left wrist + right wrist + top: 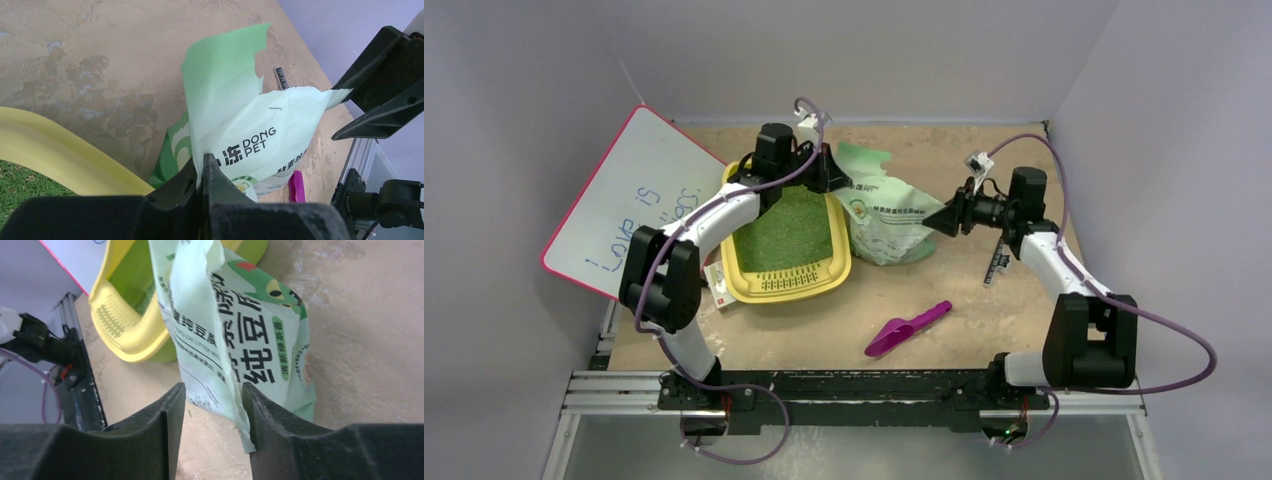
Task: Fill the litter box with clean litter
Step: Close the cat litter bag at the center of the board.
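The yellow litter box (769, 285) sits left of centre, its floor covered with green clean litter (789, 235); its rim shows in the left wrist view (65, 160) and the right wrist view (127, 335). The pale green printed bag (884, 215) stands right beside the box. My left gripper (832, 178) is shut on the bag's torn top edge (235, 115), jaws pinching the film. My right gripper (944, 220) is open just right of the bag's right edge (235, 370), which hangs between its fingers (270, 415).
A purple scoop (908, 328) lies on the table in front of the bag. A white board with pink edge (629, 205) leans at the left. A small ruler strip (999, 262) lies under the right arm. A small box (717, 283) sits by the tray's near left corner.
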Tool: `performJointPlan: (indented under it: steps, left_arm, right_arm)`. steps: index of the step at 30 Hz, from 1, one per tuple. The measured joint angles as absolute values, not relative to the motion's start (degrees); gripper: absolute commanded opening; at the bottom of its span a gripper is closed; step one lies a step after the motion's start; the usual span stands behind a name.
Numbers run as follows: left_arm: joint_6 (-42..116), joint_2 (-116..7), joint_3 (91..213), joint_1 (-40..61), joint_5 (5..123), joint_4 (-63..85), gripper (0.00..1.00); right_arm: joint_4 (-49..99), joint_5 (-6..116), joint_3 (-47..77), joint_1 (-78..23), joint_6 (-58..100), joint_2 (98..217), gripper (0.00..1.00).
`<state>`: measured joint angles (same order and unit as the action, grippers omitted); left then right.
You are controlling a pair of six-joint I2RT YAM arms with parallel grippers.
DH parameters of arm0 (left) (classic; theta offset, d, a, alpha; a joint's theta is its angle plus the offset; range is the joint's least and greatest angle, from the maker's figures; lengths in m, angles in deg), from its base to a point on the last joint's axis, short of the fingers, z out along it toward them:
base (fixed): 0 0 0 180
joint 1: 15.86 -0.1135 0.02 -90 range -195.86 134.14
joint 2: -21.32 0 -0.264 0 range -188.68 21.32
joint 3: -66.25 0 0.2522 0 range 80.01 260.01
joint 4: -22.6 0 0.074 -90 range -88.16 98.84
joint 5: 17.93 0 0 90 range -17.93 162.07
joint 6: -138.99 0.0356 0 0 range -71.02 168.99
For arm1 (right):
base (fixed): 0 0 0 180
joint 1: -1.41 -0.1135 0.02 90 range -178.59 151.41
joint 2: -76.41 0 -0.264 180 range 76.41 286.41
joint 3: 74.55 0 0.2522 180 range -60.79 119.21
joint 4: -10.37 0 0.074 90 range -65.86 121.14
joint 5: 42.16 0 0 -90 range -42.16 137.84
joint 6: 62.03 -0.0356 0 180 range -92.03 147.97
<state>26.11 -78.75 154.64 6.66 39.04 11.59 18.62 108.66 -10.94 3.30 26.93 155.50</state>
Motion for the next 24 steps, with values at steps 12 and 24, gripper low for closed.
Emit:
performJointPlan:
  steps: [12, 24]
  left_arm:
    - [32.6, -79.67, 158.77, 6.62, 39.47, 1.25, 0.0]
    - [39.71, -84.39, 169.5, 7.71, 42.21, -14.4, 0.0]
  right_arm:
    - [7.4, 105.86, -14.9, 4.35, 14.28, 155.52, 0.0]
    - [3.78, 116.24, -15.43, 9.75, -1.68, 161.64, 0.0]
